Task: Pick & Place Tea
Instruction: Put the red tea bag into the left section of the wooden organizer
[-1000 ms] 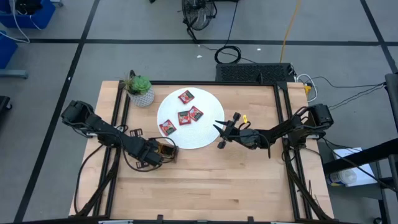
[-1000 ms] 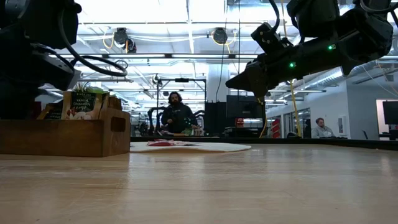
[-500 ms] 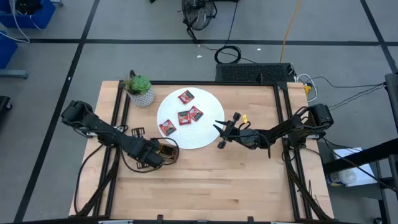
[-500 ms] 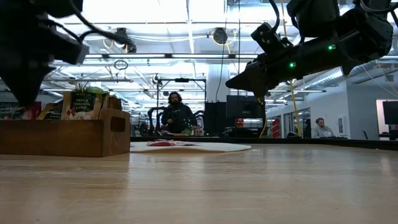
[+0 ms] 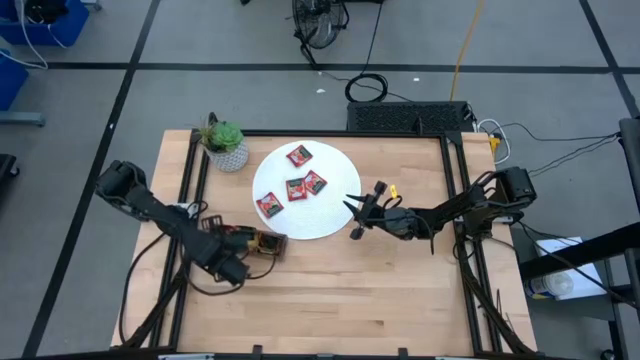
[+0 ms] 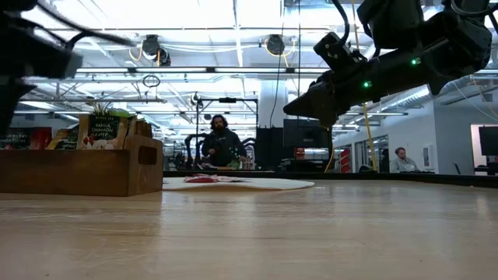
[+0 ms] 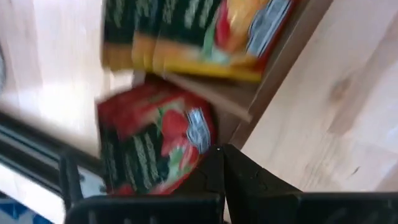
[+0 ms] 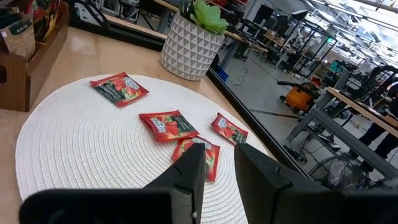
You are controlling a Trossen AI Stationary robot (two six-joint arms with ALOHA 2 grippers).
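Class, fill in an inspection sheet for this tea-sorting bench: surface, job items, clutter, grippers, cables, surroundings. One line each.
Surface: wooden table, bare at the front, with a white disc at its middle.
Job's things: four red tea sachets lie on the disc; more sachets stand in the wooden tray.
Clutter: potted plant at the back left corner.
Grippers: left gripper shut and empty above the tray; right gripper hovers at the disc's right edge, fingers slightly apart, empty.
Cables: coiled black cable and a yellow cord on the floor behind the table.
Surroundings: two people seated far back in the workshop.
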